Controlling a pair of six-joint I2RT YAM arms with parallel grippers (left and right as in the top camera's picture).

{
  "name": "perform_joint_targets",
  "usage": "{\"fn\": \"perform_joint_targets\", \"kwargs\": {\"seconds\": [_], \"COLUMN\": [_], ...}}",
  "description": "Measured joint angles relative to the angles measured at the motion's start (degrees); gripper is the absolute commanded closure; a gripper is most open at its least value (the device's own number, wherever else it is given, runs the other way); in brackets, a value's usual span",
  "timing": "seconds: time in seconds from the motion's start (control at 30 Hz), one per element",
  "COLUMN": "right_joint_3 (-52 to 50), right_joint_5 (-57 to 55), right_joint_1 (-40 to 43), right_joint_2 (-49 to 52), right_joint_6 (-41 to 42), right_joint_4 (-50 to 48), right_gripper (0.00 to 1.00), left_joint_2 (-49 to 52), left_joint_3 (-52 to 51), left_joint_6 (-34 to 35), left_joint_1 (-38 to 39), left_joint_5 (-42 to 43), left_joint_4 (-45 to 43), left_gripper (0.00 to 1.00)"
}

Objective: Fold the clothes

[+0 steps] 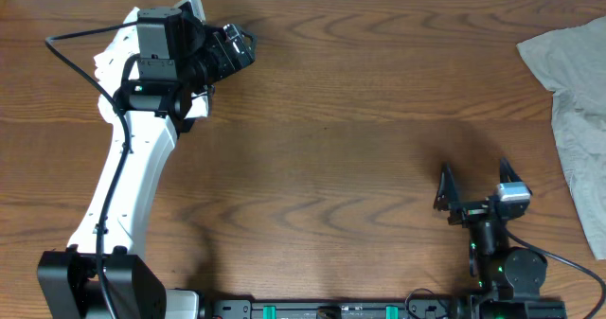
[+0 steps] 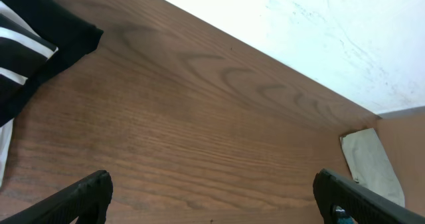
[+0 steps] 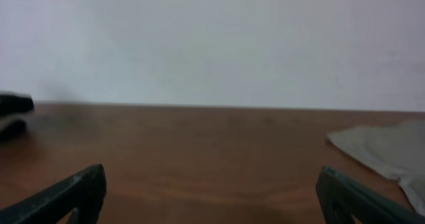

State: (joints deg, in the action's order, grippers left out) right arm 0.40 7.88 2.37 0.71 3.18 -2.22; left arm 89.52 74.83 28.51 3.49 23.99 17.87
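Observation:
A grey-beige garment (image 1: 579, 101) lies spread and rumpled at the table's right edge; its corner shows in the left wrist view (image 2: 373, 163) and the right wrist view (image 3: 385, 147). A black garment with white stripes (image 2: 30, 54) lies bunched at the far left, close to my left gripper; in the overhead view my left arm covers it. My left gripper (image 1: 237, 50) (image 2: 211, 181) hovers open over bare wood at the back left, holding nothing. My right gripper (image 1: 476, 180) (image 3: 211, 174) stands open near the front right, left of the grey-beige garment, also with nothing in it.
The wooden table (image 1: 350, 120) runs to a white wall at the back. My left arm (image 1: 123, 177) stretches from the front left corner to the back. A dark blurred shape (image 3: 13, 111) sits at the left of the right wrist view.

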Motion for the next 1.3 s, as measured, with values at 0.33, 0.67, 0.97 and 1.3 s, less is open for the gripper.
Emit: {"fn": "perform_joint_targets", "kwargs": {"seconds": [0.33, 0.67, 0.97, 1.3], "right_joint_3": [0.00, 0.00, 0.00, 0.00], "right_joint_5": [0.00, 0.00, 0.00, 0.00], "right_joint_1": [0.00, 0.02, 0.02, 0.00], "right_joint_2": [-0.02, -0.02, -0.02, -0.02], "right_joint_6": [-2.45, -2.62, -2.62, -2.62], "right_joint_4": [5.44, 5.46, 5.46, 5.46], "right_gripper": [0.01, 0.01, 0.01, 0.01], "left_joint_2": [-0.02, 0.00, 0.00, 0.00], "left_joint_3": [0.00, 0.00, 0.00, 0.00], "left_joint_6": [0.00, 0.00, 0.00, 0.00], "left_joint_1": [0.00, 0.00, 0.00, 0.00], "left_joint_5": [0.00, 0.00, 0.00, 0.00], "left_joint_4": [0.00, 0.00, 0.00, 0.00], "left_gripper": [0.02, 0.02, 0.02, 0.02]}}
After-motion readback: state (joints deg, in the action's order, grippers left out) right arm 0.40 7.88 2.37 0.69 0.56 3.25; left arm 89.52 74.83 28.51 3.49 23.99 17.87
